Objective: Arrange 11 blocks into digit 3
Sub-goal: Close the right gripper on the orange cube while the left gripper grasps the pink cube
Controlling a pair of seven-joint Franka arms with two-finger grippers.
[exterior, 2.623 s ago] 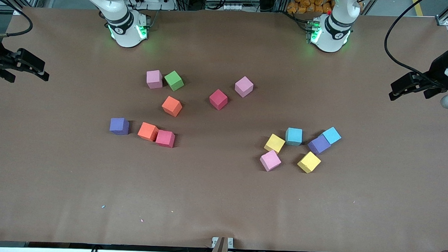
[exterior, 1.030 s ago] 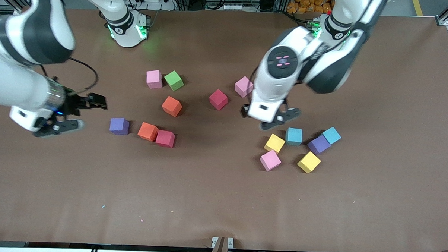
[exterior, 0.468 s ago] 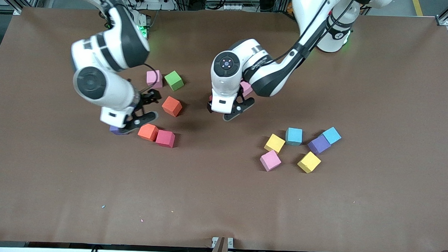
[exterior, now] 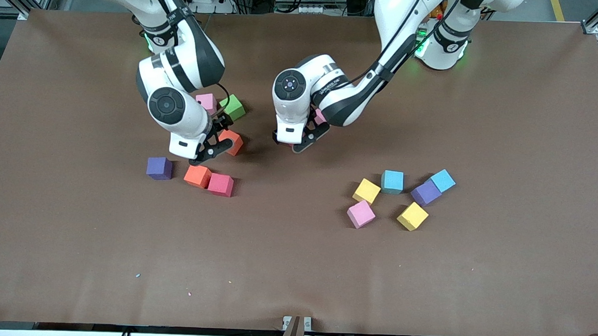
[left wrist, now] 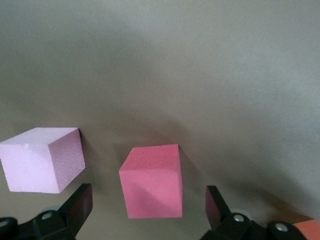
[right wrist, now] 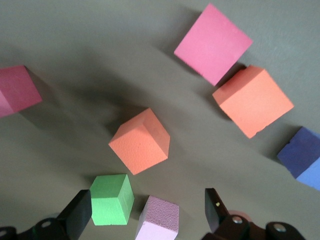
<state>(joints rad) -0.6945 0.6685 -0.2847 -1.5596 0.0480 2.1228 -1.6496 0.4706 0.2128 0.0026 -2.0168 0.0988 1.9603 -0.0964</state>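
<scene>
Both end effectors spread, left end effector (exterior: 295, 139) over crimson block (left wrist: 151, 181) hidden in front view, right end effector (exterior: 215, 142) over orange block (right wrist: 140, 141)

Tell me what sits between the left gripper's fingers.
The left wrist view shows the left gripper open, with the crimson block on the table between its fingers, touching neither. A pink block lies outside them.

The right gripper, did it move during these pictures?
Yes. The right gripper swung in from the table's edge at the right arm's end and now hangs, fingers open, over the orange block beside the green cube.
</scene>
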